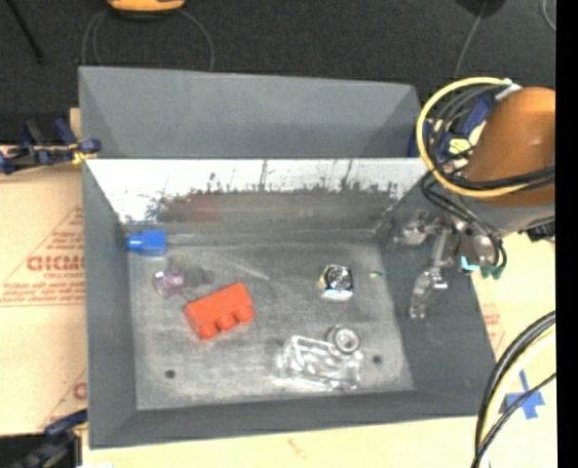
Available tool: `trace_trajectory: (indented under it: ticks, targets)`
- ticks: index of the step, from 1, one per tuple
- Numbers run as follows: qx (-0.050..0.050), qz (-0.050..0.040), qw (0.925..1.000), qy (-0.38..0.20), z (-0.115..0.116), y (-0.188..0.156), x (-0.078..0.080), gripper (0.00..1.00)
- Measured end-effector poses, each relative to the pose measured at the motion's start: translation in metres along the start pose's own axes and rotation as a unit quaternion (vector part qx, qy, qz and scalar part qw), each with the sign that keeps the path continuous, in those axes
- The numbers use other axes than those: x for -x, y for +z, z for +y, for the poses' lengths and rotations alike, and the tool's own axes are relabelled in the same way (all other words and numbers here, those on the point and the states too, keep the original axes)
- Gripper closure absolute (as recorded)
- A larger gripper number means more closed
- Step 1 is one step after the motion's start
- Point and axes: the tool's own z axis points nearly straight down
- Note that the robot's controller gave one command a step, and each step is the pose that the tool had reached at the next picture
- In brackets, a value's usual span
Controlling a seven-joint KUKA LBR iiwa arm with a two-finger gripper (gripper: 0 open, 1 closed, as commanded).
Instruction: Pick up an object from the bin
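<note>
Over the bin's right sloping wall (443, 351) hangs the tool (421, 298)

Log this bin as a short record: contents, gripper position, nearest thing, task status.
bin: grey metal bin
contents: blue block far left; pale clear piece; red brick; shiny metal piece; clear plastic bundle at front
gripper: gripper by the right wall, nothing visibly held
nearest thing: shiny metal piece
status: nothing picked yet
</note>
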Motion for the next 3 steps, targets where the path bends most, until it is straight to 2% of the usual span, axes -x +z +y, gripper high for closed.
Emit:
trace_trajectory:
  ticks: [1,2,3]
  targets:
    - [-0.003,-0.0083,0.996,-0.088,0.063,0.093,-0.021,0.0]
    - [-0.001,-0.0079,0.9976,-0.069,0.058,0.077,0.07,0.0]
    - [0.0,-0.0032,0.9997,0.026,-0.008,0.072,0.036,0.0]
